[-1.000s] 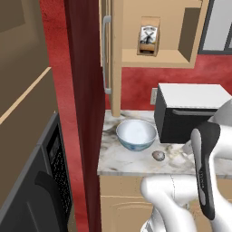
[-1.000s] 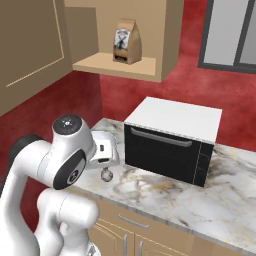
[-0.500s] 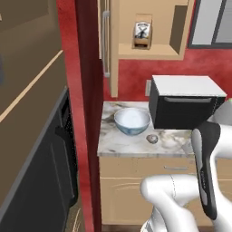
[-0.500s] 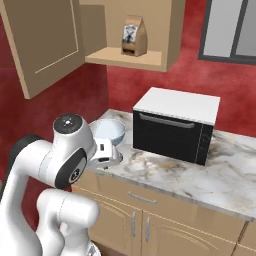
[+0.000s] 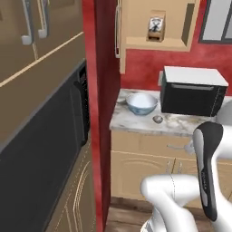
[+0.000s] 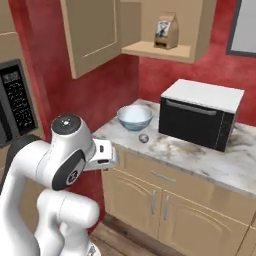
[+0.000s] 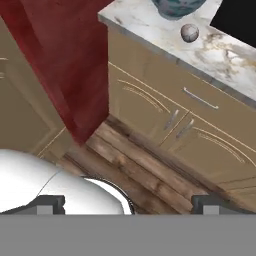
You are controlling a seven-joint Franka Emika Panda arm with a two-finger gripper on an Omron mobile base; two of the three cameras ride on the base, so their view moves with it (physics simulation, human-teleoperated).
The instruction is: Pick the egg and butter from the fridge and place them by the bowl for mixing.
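A: Kitchen setting: red walls, tan cabinets, one marble table (image 6: 210,160). Where do the task items stand?

B: Egg (image 5: 157,119) lies on the table, just in front of the bowl (image 5: 141,103) and apart from it. In the right base view the egg (image 6: 143,138) sits between the bowl (image 6: 134,117) and the table's front edge. In the hand view the egg (image 7: 189,33) lies beside the bowl (image 7: 177,7), which is cut off at the top edge.

A: Surroundings?

B: Black microwave (image 6: 200,120) with a white top stands on the table beside the bowl. A paper bag (image 6: 166,31) stands upright on the open shelf (image 6: 157,50) above. A black built-in microwave (image 5: 41,154) is set in the tall cabinet, left of the red wall panel. Cabinet doors (image 7: 165,125) with bar pulls sit below the table, above a wooden floor (image 7: 145,175).

A: Tool state?

B: Tool (image 7: 128,202): fingers spread wide, nothing between them, well away from the table and high over the floor.
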